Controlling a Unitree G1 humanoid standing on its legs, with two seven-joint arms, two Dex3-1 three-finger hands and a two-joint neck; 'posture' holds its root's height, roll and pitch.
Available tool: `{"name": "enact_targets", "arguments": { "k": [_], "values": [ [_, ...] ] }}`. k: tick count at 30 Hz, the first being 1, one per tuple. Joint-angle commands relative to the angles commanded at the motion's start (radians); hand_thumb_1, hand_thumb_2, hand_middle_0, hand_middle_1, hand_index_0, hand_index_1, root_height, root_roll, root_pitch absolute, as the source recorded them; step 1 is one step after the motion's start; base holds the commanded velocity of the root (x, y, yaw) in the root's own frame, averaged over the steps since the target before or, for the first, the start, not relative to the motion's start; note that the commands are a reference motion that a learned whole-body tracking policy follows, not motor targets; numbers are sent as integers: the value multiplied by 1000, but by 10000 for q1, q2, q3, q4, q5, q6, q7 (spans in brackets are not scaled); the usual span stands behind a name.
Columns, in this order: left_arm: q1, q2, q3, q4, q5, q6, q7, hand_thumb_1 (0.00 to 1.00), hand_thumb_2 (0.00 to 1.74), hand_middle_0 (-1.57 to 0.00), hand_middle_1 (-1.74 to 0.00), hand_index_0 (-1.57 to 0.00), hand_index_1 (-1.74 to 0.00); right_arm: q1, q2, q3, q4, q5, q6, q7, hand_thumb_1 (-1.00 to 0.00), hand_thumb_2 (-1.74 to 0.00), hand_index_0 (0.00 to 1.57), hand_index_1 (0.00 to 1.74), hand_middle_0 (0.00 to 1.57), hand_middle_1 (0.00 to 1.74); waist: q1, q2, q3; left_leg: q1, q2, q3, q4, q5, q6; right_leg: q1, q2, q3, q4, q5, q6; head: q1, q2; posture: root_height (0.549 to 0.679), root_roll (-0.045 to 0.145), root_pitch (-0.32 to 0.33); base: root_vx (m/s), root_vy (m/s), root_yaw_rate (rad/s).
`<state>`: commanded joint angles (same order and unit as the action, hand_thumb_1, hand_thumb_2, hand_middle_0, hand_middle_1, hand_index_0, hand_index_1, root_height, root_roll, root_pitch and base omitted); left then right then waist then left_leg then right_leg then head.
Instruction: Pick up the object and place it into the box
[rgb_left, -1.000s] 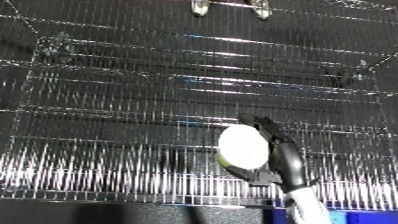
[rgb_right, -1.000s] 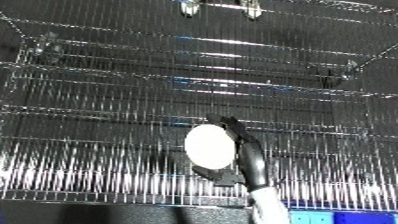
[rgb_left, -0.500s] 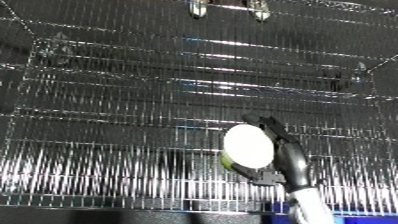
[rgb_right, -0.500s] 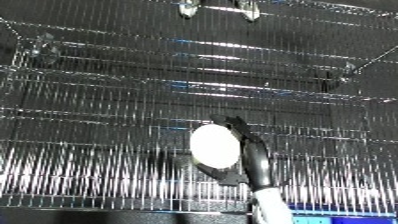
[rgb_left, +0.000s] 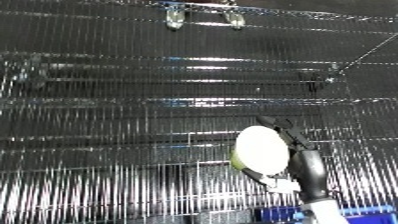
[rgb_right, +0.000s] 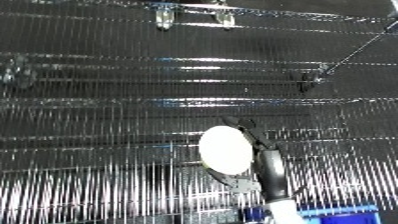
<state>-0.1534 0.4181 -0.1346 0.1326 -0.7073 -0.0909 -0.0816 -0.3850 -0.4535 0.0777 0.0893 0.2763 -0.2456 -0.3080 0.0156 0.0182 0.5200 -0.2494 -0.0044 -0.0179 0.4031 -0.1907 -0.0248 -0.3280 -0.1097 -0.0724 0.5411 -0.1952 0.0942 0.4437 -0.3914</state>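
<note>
My right hand (rgb_left: 305, 165) reaches up from the lower right, its black fingers and thumb curled round a pale, egg-shaped object (rgb_left: 260, 149) with a faint green edge at its lower left. The object is held up in front of the wire shelving. The same hand (rgb_right: 269, 170) and object (rgb_right: 224, 149) show in the right eye view. My left hand is in neither view. No bin shows clearly; only a strip of blue (rgb_left: 351, 212) lies at the bottom right edge.
Chrome wire shelves (rgb_left: 178, 105) fill almost the whole view, one level behind another. Two shoes show at the top. A diagonal wire brace (rgb_left: 364, 52) crosses the upper right.
The hand and the pale object sit a little further right and lower in the picture; the whole view of the shelving has shifted too, so the camera has moved.
</note>
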Motion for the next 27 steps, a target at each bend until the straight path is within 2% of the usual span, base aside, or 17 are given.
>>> {"name": "enact_targets", "arguments": {
  "k": [3,5,10,14,21,27],
  "values": [
    [95,-21,149,-14,56,48,-126,1000,1740,-1570,-1740,-1570,-1740,461,92,-271,-287,113,-164,-82,-500,-870,785,870,785,870,-166,-33,-4,354,103,116,-152,19,-38,356,20,53,-202,5,2,229,-17,664,35,17,-58,-33,-197],
    [141,-29,208,-18,62,95,-197,1000,1740,-1570,-1740,-1570,-1740,735,128,-412,-391,177,-286,-170,-500,-870,785,870,785,870,-277,-42,-53,557,172,194,-238,23,-66,576,29,92,-358,17,0,463,-70,665,36,8,-56,-35,-197],
    [249,-82,227,18,34,184,-277,1000,1740,-1570,-1740,-1570,-1740,1315,106,-685,-468,380,-499,-394,-500,-870,785,870,785,870,-587,4,-319,1006,334,402,-483,38,-157,1042,54,202,-833,105,-20,1181,-184,669,38,-3,-50,-16,-213],
    [367,-163,175,78,40,155,-313,1000,1740,-1570,-1740,-1570,-1740,1721,26,-921,-475,535,-603,-586,-500,-870,785,870,785,870,-856,123,-518,1326,405,604,-690,43,-228,1306,29,326,-1188,200,-27,1843,-258,672,44,-9,-44,21,-203],
    [580,-432,72,305,-123,-91,-452,1000,1740,-1570,-1740,-1570,-1740,2447,-229,-1511,-503,1127,-769,-680,-500,-870,785,870,785,870,-1464,553,-788,1857,412,992,-1224,153,-339,1533,-20,634,-1660,264,2,3166,-149,674,57,-6,-40,98,-232],
    [606,-779,-62,713,-347,-441,-588,1000,1740,-1570,-1740,-1570,-1740,3017,-86,-2124,-138,2606,-1188,-371,-500,-870,785,870,785,870,-2039,900,-949,2219,456,1339,-1610,241,-416,1599,-40,843,-1918,302,72,3740,-12,675,62,-2,-14,103,-230]
  ]
}}
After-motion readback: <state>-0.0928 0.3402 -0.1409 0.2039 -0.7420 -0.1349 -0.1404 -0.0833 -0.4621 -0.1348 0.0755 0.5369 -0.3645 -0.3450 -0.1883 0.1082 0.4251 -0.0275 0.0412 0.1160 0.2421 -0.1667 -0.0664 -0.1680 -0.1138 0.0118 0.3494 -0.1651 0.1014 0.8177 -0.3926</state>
